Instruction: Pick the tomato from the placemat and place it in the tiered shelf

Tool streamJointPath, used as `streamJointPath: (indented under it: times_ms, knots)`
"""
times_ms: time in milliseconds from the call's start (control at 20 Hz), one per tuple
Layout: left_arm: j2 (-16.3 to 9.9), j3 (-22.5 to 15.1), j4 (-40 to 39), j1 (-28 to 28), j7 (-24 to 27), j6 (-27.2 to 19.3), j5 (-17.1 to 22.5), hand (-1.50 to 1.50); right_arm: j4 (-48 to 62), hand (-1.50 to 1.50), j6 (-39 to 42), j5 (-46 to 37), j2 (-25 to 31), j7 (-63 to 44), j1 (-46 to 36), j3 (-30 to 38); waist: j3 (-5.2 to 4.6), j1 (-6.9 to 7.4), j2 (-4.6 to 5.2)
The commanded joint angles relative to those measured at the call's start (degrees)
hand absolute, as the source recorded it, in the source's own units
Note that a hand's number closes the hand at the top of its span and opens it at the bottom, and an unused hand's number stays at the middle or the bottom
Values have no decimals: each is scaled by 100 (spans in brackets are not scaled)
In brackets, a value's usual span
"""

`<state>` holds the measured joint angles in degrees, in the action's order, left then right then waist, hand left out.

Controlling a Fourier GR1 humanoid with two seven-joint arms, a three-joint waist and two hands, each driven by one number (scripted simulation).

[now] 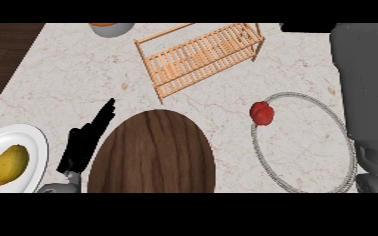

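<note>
The red tomato (261,113) lies on the upper left rim of the round, grey-edged placemat (341,125) at the right of the counter. The light wooden tiered shelf (199,55) with slatted levels stands tilted at the back centre, well apart from the tomato. My left hand (85,141) rests at the lower left, open with straight fingers pointing up, far from the tomato and holding nothing. My right forearm (356,85) runs up the right edge past the placemat. Only a black sliver of the right hand (306,27) shows at the top edge.
A round dark wooden board (151,152) lies front centre, between my left hand and the placemat. A white plate (35,145) with a yellow fruit (12,164) sits at the lower left edge. A grey bowl (112,29) stands at the back left. Dark floor lies beyond the counter's left edge.
</note>
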<state>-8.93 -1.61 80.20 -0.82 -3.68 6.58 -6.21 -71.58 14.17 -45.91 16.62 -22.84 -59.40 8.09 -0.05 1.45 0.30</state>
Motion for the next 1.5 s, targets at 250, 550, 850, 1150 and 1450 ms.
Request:
streamJointPath:
  times_ms: [250,550,850,1150,1450]
  knots:
    - [85,-106,96,-78,-84,36,-51,0,2912,150,-1073,-582,-105,1018,-1409,-142,1,193,70]
    - [173,-167,80,-274,-236,0,-108,0,4285,150,-1437,-649,-330,1469,-1907,-48,2,199,84]
    - [86,-94,-187,-327,-55,66,-133,0,5204,150,-1584,-681,-681,1485,-2232,39,-1,297,133]
    - [153,-184,-86,-211,140,88,-134,0,5290,-150,-1311,1240,-1048,1514,-1862,1829,17,364,176]
    - [147,-155,-70,-288,62,100,-116,0,5268,-150,-1518,2102,-1078,1927,-2126,2661,9,305,156]
